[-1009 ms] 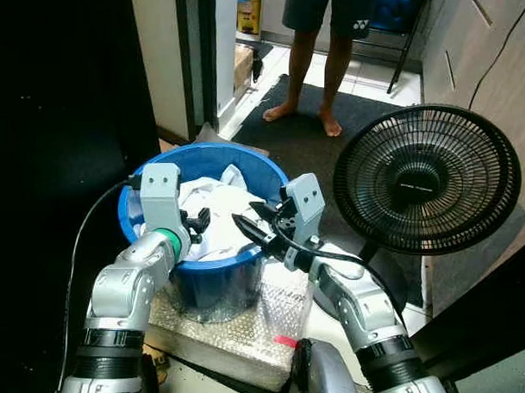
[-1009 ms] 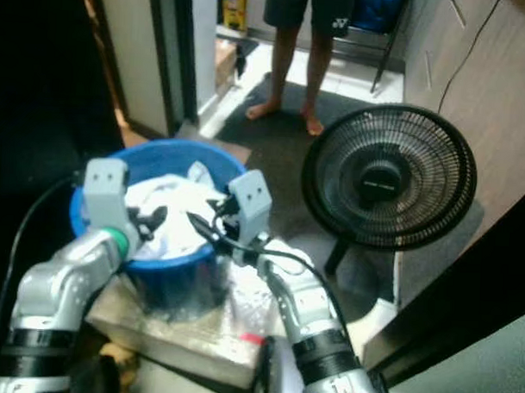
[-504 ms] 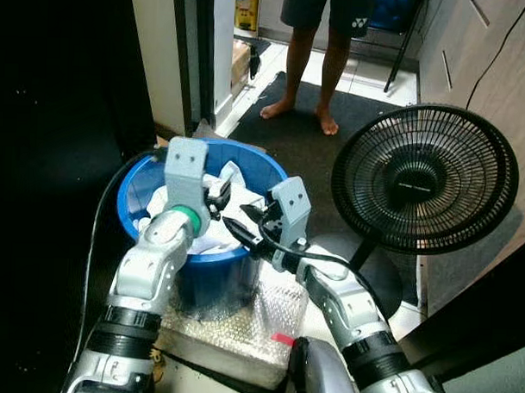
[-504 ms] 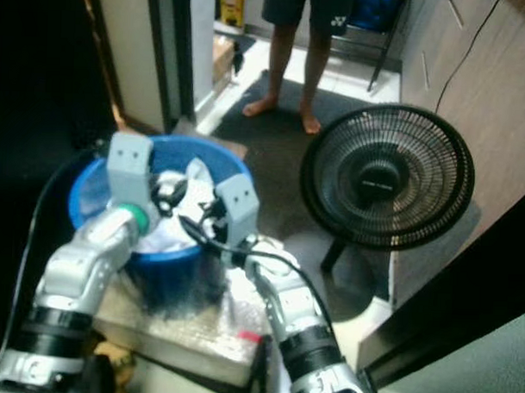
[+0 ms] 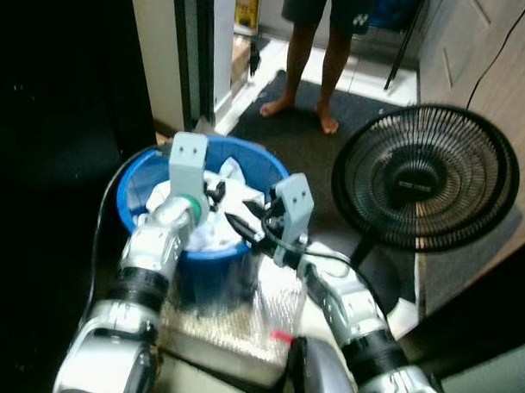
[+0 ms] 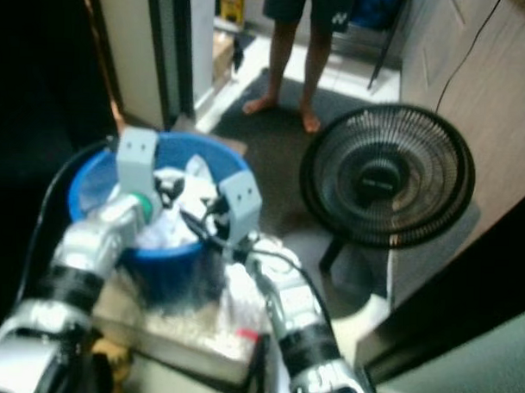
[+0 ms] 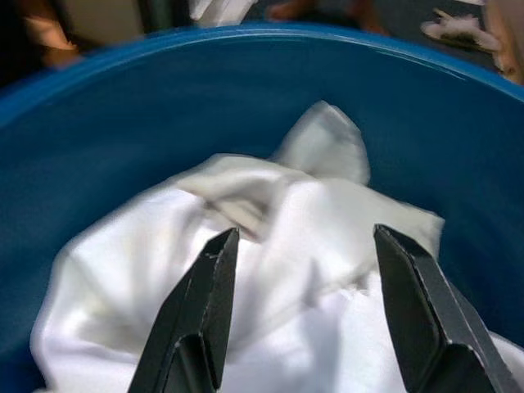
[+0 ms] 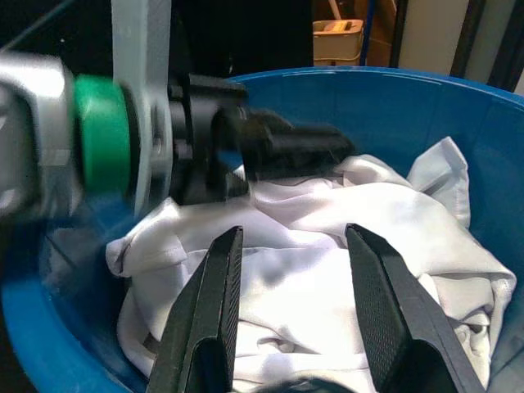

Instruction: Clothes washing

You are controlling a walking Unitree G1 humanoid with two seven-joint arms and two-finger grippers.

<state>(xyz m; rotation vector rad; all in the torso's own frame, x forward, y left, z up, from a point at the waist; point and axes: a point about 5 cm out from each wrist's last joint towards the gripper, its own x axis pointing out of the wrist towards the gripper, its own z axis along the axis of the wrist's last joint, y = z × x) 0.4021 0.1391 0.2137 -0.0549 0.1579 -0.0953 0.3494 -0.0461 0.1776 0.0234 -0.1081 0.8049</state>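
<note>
White laundry [image 7: 270, 246] lies heaped in the blue bucket [image 5: 142, 179]; left end effector [image 7: 299, 278] hangs agape just above it; right end effector [image 8: 295, 270], also spread, waits at the rim; best to sink deep, then pinch a thick fold.

I see the blue tub [image 5: 210, 253] open at the top, its wall ringing the white cloth [image 7: 270, 270] heaped inside. My left hand [image 7: 303, 246] hangs over the heap with its 2 fingers spread, cloth showing through the gap. My right hand [image 8: 291, 254] points in from the near rim, fingers apart, the left wrist just ahead of it. The black fan [image 5: 425, 178] stands close on the tub's right.
</note>
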